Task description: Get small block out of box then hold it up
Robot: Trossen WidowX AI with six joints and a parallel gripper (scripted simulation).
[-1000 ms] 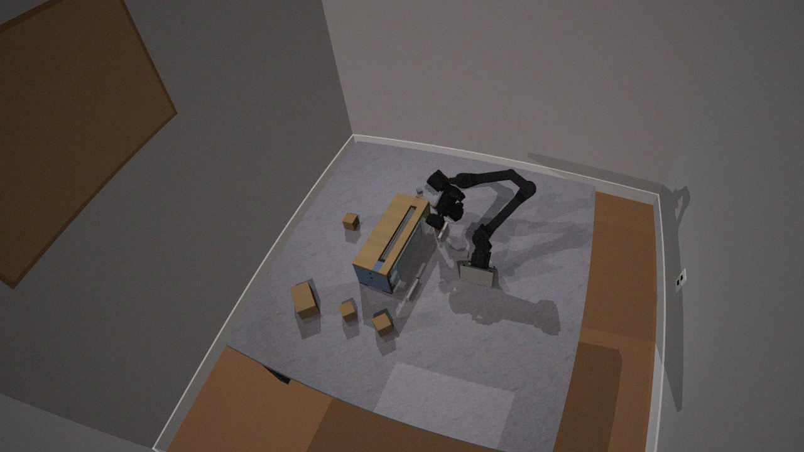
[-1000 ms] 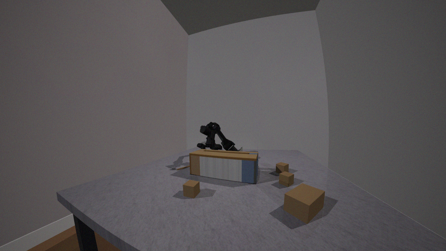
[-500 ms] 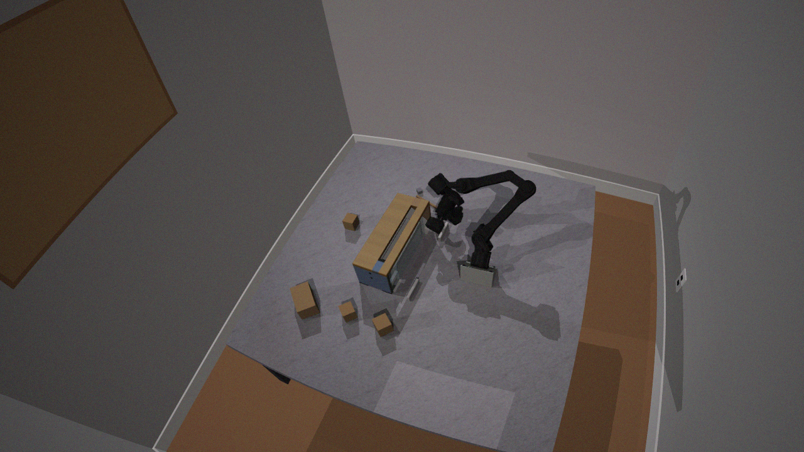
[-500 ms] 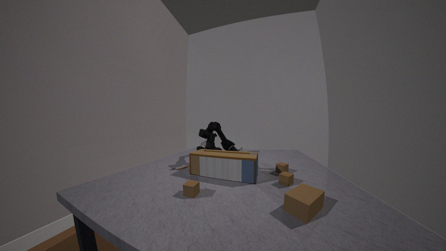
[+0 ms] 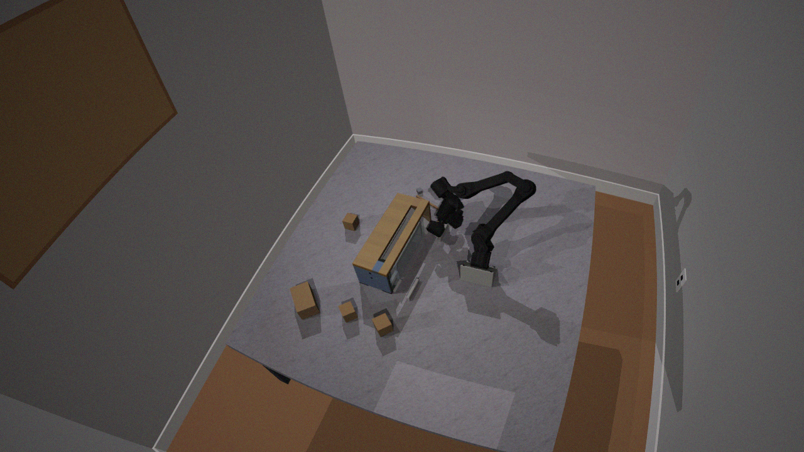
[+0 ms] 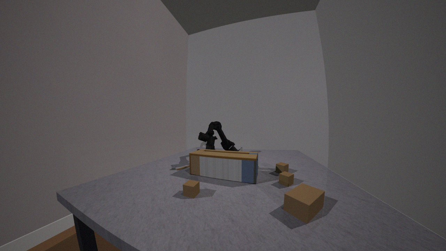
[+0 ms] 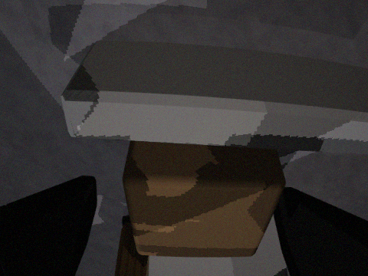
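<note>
The small orange-brown block (image 7: 199, 215) lies outside the box, against a pale low bar (image 7: 165, 119). My gripper (image 7: 187, 197) (image 5: 443, 232) is open and low beside the box's far end. In the wrist view its left finger stands apart from the block; its right finger appears very near the block's right side, and contact is unclear. The wood-topped box (image 5: 371, 251) (image 6: 220, 167) stands upright, with its clear front towards the arm's base. Part of its brown wall (image 7: 130, 254) shows below the block. The arm hides the block in the top view; the box hides the fingertips in the exterior view.
A thin wooden stick (image 6: 183, 167) with a grey end (image 6: 173, 168) (image 5: 419, 191) lies by the box's far end. Another pale bar (image 5: 412, 289) lies before its front. Behind the box is a small brown cube (image 5: 350, 221) (image 6: 190, 188); several brown blocks stand past its blue end.
</note>
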